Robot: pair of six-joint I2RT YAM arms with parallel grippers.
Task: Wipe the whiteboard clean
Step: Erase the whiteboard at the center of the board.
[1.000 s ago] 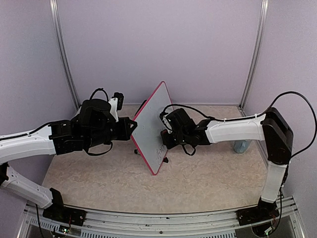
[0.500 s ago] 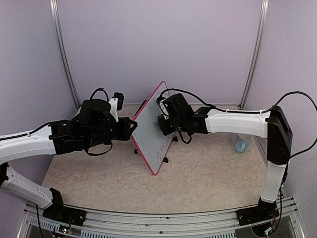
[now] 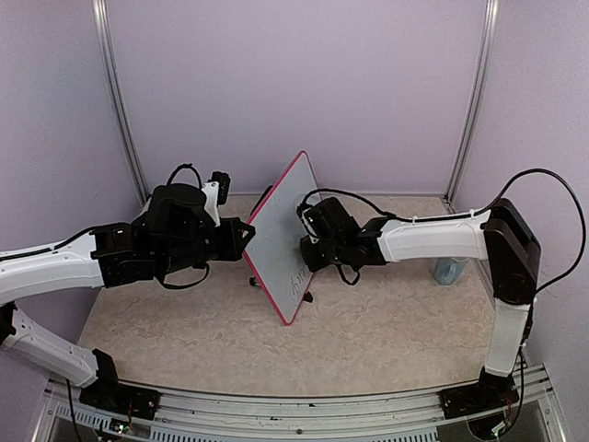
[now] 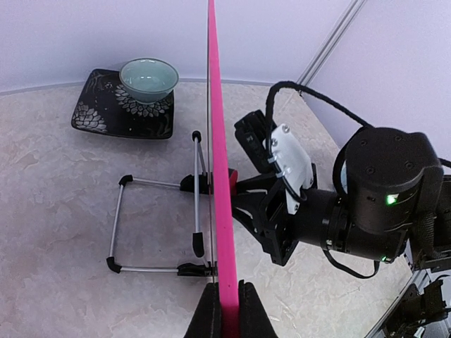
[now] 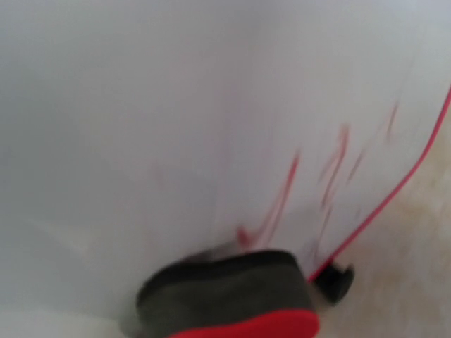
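Observation:
The whiteboard (image 3: 279, 232), white with a pink-red frame, stands tilted on edge at the middle of the table. My left gripper (image 3: 247, 232) is shut on its frame; in the left wrist view the pink edge (image 4: 218, 176) runs straight up from between the closed jaws of that gripper (image 4: 227, 310). My right gripper (image 3: 308, 250) presses a red-backed eraser with a dark felt (image 5: 229, 292) against the board face (image 5: 141, 105). Its fingers are hidden below the frame. Faint reddish strokes (image 5: 282, 193) show just above the eraser. Dark handwriting (image 3: 297, 278) remains near the board's lower corner.
A wire stand with black feet (image 4: 155, 225) lies behind the board. A pale green bowl (image 4: 149, 76) sits on a dark patterned plate (image 4: 95, 116) at the back left. A light blue cup (image 3: 448, 270) stands by the right wall. The board's black foot (image 5: 332, 280) rests on the table.
My right gripper swept the eraser up the board face, then came back down toward the middle. The left arm and the board have not moved.

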